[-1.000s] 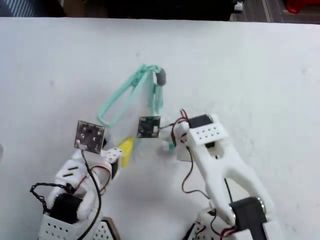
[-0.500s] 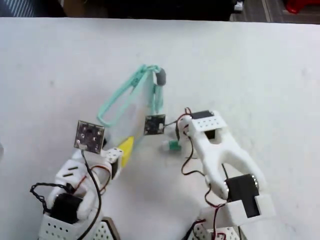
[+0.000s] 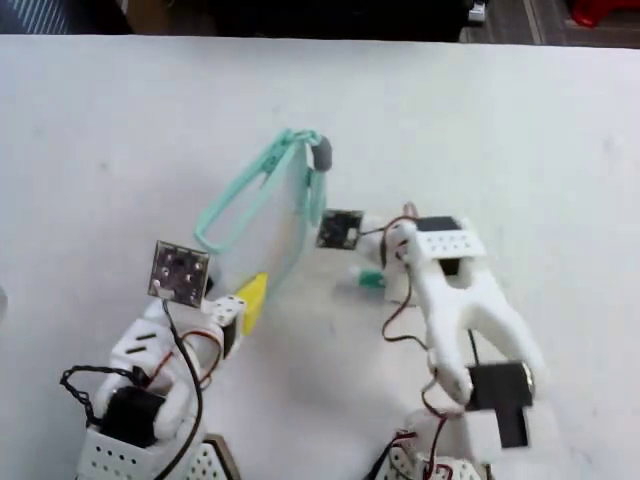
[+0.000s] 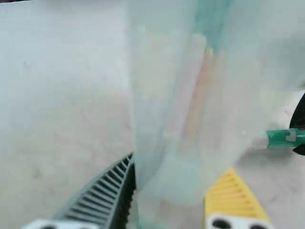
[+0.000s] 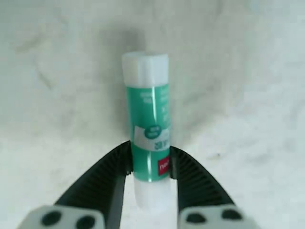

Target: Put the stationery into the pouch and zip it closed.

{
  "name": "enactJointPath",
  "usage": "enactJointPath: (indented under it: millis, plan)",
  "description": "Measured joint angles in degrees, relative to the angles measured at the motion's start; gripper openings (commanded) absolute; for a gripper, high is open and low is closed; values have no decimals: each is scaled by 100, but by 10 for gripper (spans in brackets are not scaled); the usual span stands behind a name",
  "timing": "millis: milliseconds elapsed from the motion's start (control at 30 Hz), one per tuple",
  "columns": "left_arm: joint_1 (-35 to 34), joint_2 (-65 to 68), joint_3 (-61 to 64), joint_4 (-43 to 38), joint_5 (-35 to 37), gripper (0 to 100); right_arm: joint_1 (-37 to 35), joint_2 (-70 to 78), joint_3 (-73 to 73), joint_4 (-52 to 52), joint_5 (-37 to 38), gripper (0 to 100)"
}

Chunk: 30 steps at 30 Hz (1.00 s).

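Gripping a green-and-white glue stick (image 5: pixel 147 105) by its lower end, the right hand (image 5: pixel 150 160) holds it over the white worktop (image 5: pixel 238 71). To its side, the left hand (image 4: pixel 171 191) is clenched on the near edge of a translucent teal-trimmed pouch (image 4: pixel 190 95). The pouch stretches away from that hand, with pale pen shapes (image 4: pixel 195 95) inside.
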Motion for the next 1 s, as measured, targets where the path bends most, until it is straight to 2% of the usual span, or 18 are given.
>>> enactJointPath:
  millis: [367,467,667,900,1000]
  plan:
    - [0,0,0,-18,0,218,686,-2347,9,1029,0,16]
    - [0,0,0,-18,0,218,677,-2884,9,1099,-290,16]
    - [0,0,0,-18,0,219,536,-3851,-9,1116,-1415,16]
    - [26,0,0,-18,0,221,-413,-5363,-1160,1116,-3745,16]
    - [281,0,0,-18,-220,221,-1002,-5802,-1837,1073,-4870,16]
